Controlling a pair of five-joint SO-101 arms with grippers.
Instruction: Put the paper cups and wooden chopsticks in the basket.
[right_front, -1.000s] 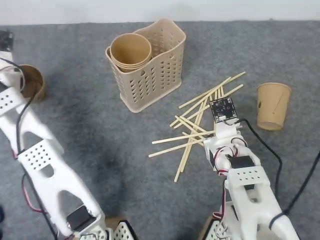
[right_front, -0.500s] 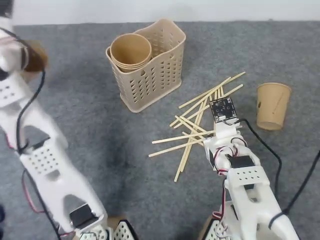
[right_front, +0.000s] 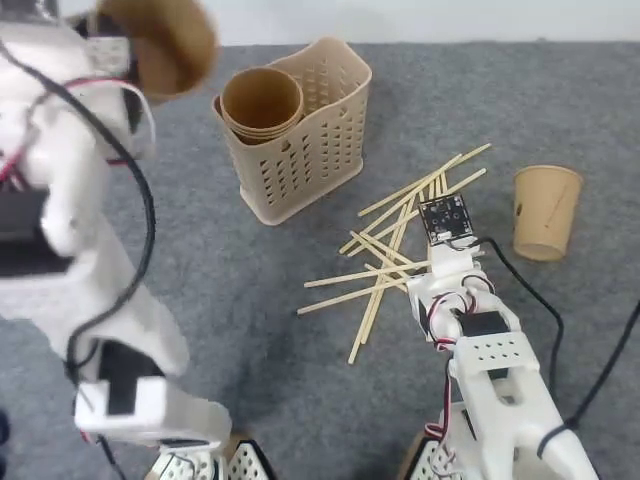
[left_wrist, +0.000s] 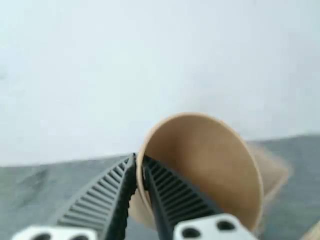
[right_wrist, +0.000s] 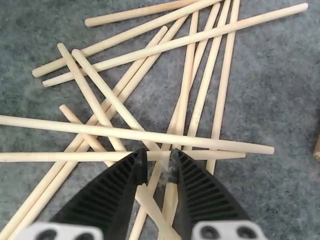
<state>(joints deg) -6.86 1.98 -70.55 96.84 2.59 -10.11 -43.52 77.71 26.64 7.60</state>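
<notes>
High view: tan perforated basket (right_front: 312, 150)

The left arm (right_front: 70, 200) is standing tall along the left side, holding a blurred held cup (right_front: 165, 40) high up, just left of the basket (right_front: 320, 150). The basket is sitting on the grey surface (right_front: 200, 260), with stacked cups (right_front: 262, 100) nesting in its left end. Wooden chopsticks (right_front: 385, 270) are lying crisscrossed in a loose heap to the basket's right. The right arm (right_front: 485, 350) is extending from the near edge, its wrist hanging over the heap's right side. A lone cup (right_front: 546, 212) is lying on its side farther right, apart from the chopsticks.
</notes>
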